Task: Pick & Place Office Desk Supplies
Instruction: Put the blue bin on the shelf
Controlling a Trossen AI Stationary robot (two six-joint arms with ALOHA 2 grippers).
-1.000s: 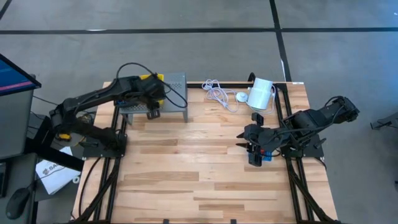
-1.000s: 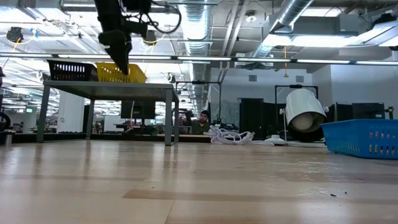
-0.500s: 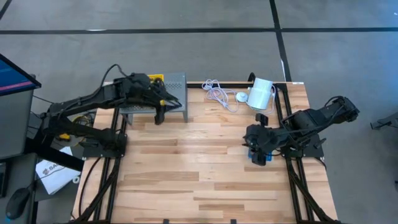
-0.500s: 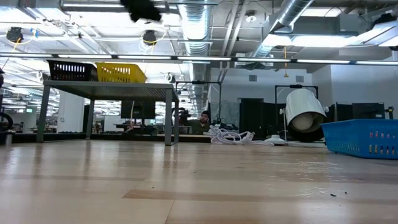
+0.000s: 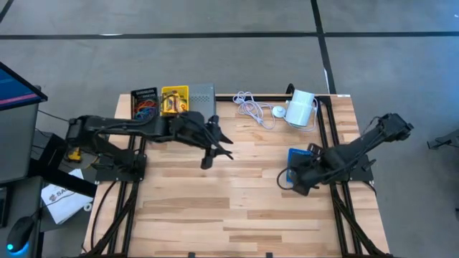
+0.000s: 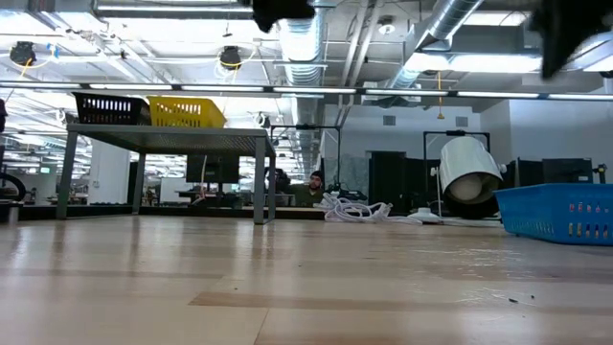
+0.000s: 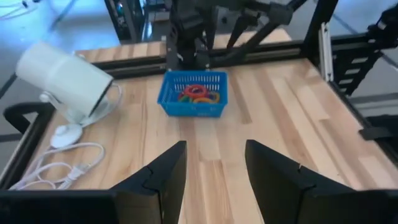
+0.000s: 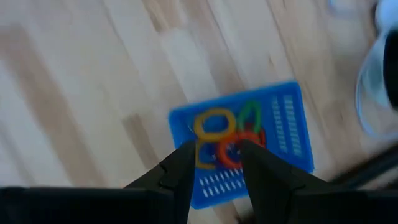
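**Robot Body: Visible Appearance**

Both arms are matt black, built from jointed tubular segments with blocky housings at the joints. The left arm [image 5: 136, 129] carries a yellow marking near its base. The right arm [image 5: 358, 147] is black throughout. Each ends in two flat, dark, tapered fingers [image 7: 161, 177], with angular, stepped outer edges. Both bases sit on black frame rails.
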